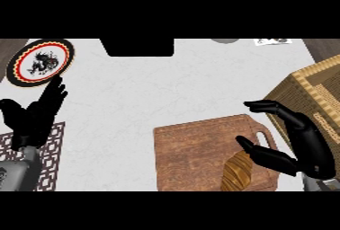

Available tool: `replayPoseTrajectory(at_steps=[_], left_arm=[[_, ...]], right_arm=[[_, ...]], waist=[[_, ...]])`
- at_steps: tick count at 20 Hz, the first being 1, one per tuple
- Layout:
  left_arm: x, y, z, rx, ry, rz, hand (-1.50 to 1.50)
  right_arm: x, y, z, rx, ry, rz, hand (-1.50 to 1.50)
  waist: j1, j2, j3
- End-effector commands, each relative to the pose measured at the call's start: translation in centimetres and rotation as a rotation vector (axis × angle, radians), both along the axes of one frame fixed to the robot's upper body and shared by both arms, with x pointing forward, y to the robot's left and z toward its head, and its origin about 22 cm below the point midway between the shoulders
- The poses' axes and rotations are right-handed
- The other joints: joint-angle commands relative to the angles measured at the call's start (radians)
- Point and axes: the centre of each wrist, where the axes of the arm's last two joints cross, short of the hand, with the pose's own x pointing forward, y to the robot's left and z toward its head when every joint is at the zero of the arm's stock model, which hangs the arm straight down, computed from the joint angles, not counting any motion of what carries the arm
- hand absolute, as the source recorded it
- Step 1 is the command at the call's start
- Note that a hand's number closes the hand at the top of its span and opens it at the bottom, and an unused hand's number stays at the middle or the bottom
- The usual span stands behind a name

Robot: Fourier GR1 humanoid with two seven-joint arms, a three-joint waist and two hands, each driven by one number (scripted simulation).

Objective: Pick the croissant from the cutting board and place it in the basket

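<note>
A golden-brown croissant [237,172] lies on the near right part of the wooden cutting board [192,152], partly cut off by the view's lower edge. My right hand [302,141] hovers over the board's right edge and handle, fingers relaxed and spread, thumb just above the croissant's top end, holding nothing. The woven basket [312,85] stands at the right, right behind that hand. My left hand [33,114] rests open at the left edge, fingers up, far from the board.
A round plate [40,62] with a red and black rim and a dragon figure lies at the far left. A dark patterned mat [50,155] lies under the left forearm. A black object [140,47] sits at the counter's far edge.
</note>
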Motion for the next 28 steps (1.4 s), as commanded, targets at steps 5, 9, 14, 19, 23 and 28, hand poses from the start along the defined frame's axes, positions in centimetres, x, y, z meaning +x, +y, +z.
replayPoseTrajectory(at_steps=[5, 9, 14, 19, 23, 28], left_arm=[[0.4, 0.6, -0.2, -0.017, 0.056, -0.022, 0.0], [0.0, 0.6, -1.5, -0.025, 0.055, -0.011, 0.0], [0.0, 1.2, -1.3, -0.006, 0.065, 0.013, 0.0], [0.5, 1.7, -0.7, -0.016, 0.07, -0.009, 0.0], [0.0, 0.8, -0.9, -0.007, 0.067, -0.025, 0.0], [0.4, 0.7, -1.0, -0.04, 0.048, -0.002, 0.0]], right_arm=[[-2.6, 11.4, -0.3, -0.06, -0.114, -0.153, -1.5], [-2.3, 11.3, 3.6, -0.175, 0.107, -0.237, -1.5], [-1.5, 7.7, 5.8, -0.539, 0.224, -0.444, -1.5], [-1.1, 5.9, 11.1, -0.7, 0.336, -0.651, -1.5], [-1.9, 6.1, 14.1, -0.8, 0.474, -0.563, -1.5], [-3.5, 4.5, 14.5, -0.81, 0.61, -0.413, -1.5]], waist=[[0.008, -0.004, 0.002], [-0.001, -0.007, -0.001], [-0.031, -0.015, -0.007], [-0.027, -0.012, -0.005], [-0.004, -0.01, -0.001], [-0.02, -0.009, 0.0]])
